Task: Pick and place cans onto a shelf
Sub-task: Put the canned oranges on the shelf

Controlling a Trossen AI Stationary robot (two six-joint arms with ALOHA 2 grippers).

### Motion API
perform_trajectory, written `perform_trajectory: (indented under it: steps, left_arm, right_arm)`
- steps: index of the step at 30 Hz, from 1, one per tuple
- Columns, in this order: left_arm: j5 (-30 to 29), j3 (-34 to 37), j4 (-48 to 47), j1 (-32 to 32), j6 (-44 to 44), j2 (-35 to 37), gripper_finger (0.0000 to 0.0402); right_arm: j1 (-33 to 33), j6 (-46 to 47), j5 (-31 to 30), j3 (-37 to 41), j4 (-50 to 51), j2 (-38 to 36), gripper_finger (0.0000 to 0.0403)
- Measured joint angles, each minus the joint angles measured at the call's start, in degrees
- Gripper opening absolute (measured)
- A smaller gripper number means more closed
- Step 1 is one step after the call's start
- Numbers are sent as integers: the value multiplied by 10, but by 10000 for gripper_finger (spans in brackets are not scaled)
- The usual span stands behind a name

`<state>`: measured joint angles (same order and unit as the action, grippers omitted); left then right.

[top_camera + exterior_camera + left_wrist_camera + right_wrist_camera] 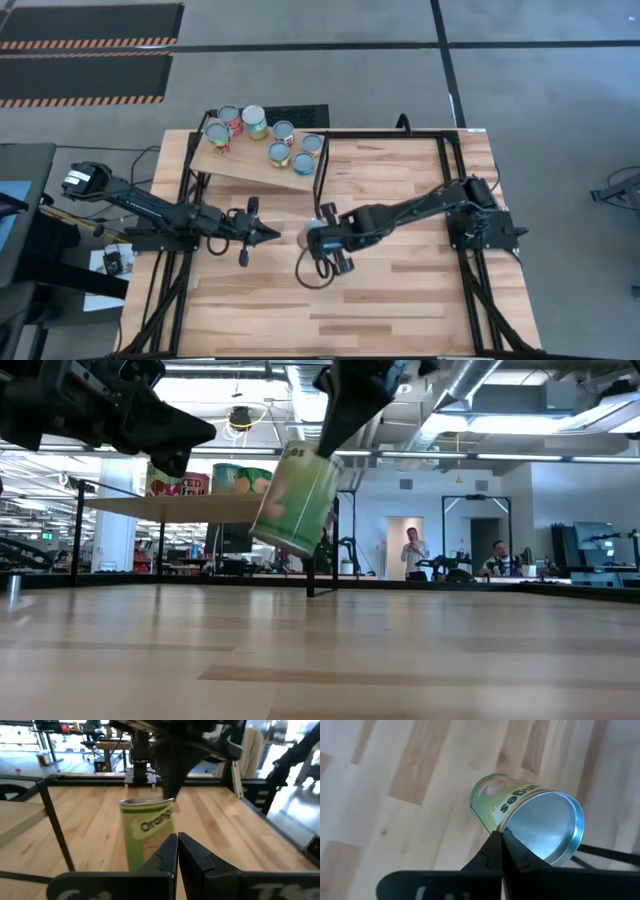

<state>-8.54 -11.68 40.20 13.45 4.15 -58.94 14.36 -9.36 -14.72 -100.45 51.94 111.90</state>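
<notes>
My right gripper (322, 237) is near the table's middle, shut on a green-labelled can (300, 500) with a silvery top (545, 827). The can also shows in the left wrist view (147, 835). My left gripper (272, 236) is shut and empty, just left of the can and pointing at it; its fingers show in its own wrist view (177, 842). The sloping light-wood shelf (250, 168) stands at the table's far left. Several cans (254, 120) stand on the shelf on their bases. My right gripper pinches the rim of the can's silvery top (506, 826) between its two fingers, at one spot on the edge. The fingers come from above, pointing down at a slant. The can hangs tilted below them, clear of the tabletop (320, 660).
The shelf's thin black frame (312, 550) stands behind the held can. A black frame (445, 160) runs along the table's far and right sides. People stand in the room beyond (412, 550). Bare planked tabletop lies toward the near edge (380, 300).
</notes>
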Motion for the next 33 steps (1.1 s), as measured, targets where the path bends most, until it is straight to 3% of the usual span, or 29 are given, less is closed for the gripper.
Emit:
perform_trajectory:
  steps: [24, 33]
  left_arm:
    - [-14, 0, -36, 2, 10, 0, 2]
    - [-13, 0, -36, 2, 10, 0, 2]
  right_arm:
    - [5, -88, -17, 4, -15, 56, 8]
    - [-14, -73, 17, 4, -26, 56, 44]
